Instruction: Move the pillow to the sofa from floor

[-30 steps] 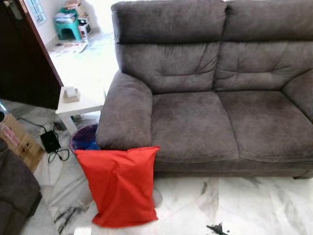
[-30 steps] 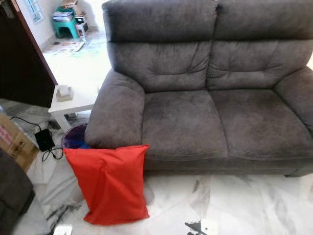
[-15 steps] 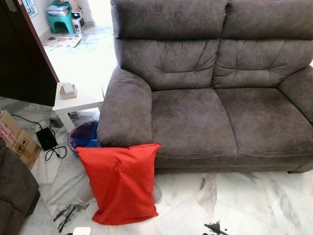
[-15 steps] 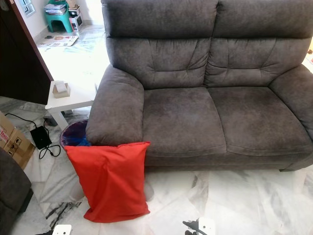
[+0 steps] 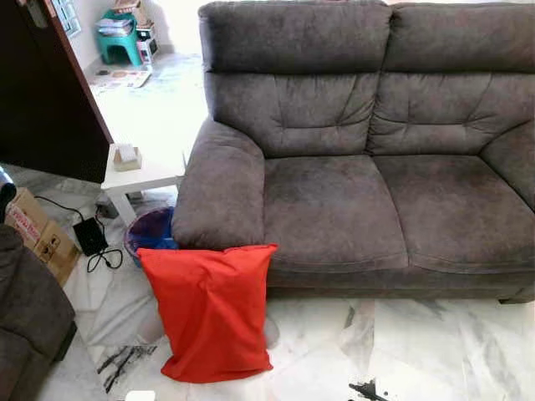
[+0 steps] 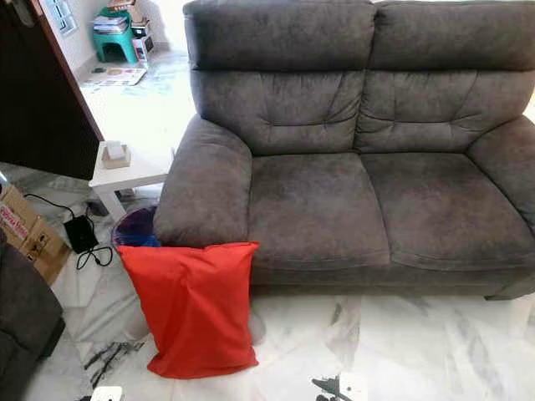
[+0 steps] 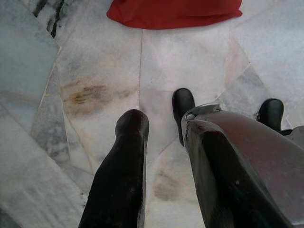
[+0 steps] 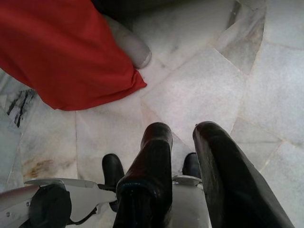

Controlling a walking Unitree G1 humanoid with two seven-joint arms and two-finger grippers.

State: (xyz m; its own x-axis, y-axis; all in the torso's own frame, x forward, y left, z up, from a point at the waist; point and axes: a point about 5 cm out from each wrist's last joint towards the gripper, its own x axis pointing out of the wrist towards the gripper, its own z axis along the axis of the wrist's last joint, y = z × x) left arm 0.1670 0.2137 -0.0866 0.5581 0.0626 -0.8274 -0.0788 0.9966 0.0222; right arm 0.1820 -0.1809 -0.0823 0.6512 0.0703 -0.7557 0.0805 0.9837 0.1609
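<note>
A red pillow (image 5: 213, 313) stands on the marble floor, leaning against the front of the grey sofa (image 5: 334, 209) below its left armrest. The sofa's two seat cushions are bare. My left gripper (image 7: 164, 126) hangs above the floor, fingers apart with nothing between them; the pillow's lower edge (image 7: 175, 12) lies ahead of it. Over the floor, short of the pillow's corner (image 8: 61, 57), my right gripper (image 8: 183, 130) also hangs open and holds nothing.
A white side table (image 5: 146, 171) and a purple bin (image 5: 149, 234) stand left of the armrest. A cardboard box (image 5: 38, 238), a black charger with cable (image 5: 90, 238) and a dark seat (image 5: 25, 317) are at the far left. A dark door (image 5: 42, 92) stands behind.
The head views have shifted slightly, so the camera has moved. The pillow and sofa stay where they were.
</note>
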